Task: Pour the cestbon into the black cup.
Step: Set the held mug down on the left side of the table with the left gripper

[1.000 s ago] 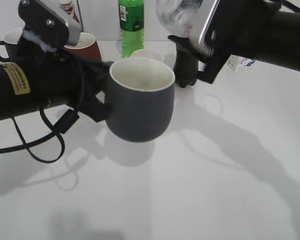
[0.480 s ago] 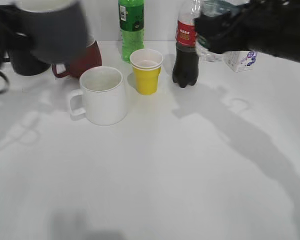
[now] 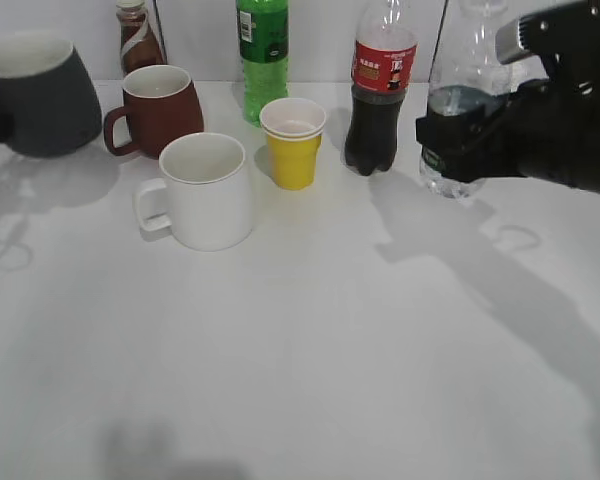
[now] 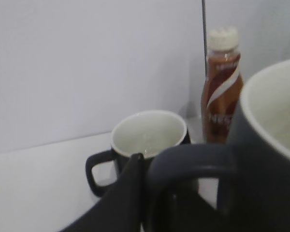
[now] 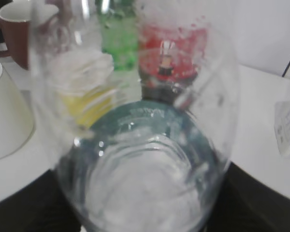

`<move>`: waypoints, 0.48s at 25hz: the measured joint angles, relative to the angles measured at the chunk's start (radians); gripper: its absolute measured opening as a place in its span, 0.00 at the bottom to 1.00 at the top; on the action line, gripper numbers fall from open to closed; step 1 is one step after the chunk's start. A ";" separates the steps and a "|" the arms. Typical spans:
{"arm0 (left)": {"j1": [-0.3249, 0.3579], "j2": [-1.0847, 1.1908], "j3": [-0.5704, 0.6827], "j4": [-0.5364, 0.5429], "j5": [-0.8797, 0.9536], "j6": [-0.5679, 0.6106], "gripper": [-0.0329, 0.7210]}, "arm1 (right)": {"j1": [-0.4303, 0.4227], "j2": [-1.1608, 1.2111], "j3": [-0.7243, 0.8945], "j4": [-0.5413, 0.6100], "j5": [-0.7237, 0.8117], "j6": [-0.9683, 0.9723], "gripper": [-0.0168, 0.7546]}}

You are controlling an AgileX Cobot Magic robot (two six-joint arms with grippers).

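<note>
Now that both arms have drawn back from the middle, cup and bottle sit apart again.

Where the black cup (image 3: 35,95) was held out over the centre a second ago, with the bottle tipped above it, it is now at the far left edge, upright and still held well above the table. The left gripper (image 4: 135,188) has a finger through its handle, so it seems clenched on it. Between them the brown mug (image 3: 160,105), white mug (image 3: 202,190), yellow cup (image 3: 293,142) and cola bottle (image 3: 378,90) stand unmoved. At far right the cestbon (image 3: 458,120) is upright again in the right gripper (image 3: 460,135), clamped round its middle, some water left low inside. I'd judge the pour done and both being set down.
</note>
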 joint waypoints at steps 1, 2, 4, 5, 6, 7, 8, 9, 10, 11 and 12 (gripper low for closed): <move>0.009 0.021 0.015 0.002 -0.037 0.010 0.10 | 0.000 0.000 0.006 0.000 0.000 0.000 0.62; 0.016 0.042 0.029 0.003 -0.078 0.015 0.10 | 0.000 0.000 0.008 0.000 0.000 0.000 0.62; 0.028 0.083 0.059 0.007 -0.137 0.021 0.10 | 0.000 0.000 0.008 0.007 -0.004 0.000 0.62; 0.031 0.104 0.069 0.011 -0.155 0.023 0.10 | 0.000 0.000 0.008 0.015 -0.006 0.000 0.62; 0.034 0.122 0.076 0.021 -0.173 0.026 0.10 | 0.000 0.000 0.008 0.021 -0.008 0.000 0.62; 0.035 0.143 0.084 0.031 -0.190 0.029 0.10 | 0.000 0.000 0.008 0.027 -0.011 0.000 0.62; 0.035 0.163 0.088 0.045 -0.212 0.030 0.10 | 0.000 0.000 0.008 0.030 -0.010 0.000 0.62; 0.035 0.181 0.089 0.057 -0.234 0.031 0.10 | 0.000 0.000 0.008 0.030 -0.010 0.000 0.62; 0.035 0.194 0.089 0.065 -0.252 0.032 0.10 | 0.000 0.000 0.009 0.032 -0.012 0.000 0.62; 0.035 0.209 0.090 0.072 -0.271 0.032 0.10 | 0.000 0.000 0.009 0.033 -0.012 0.000 0.62; 0.035 0.222 0.091 0.076 -0.283 0.032 0.10 | 0.000 0.000 0.009 0.033 -0.012 0.000 0.62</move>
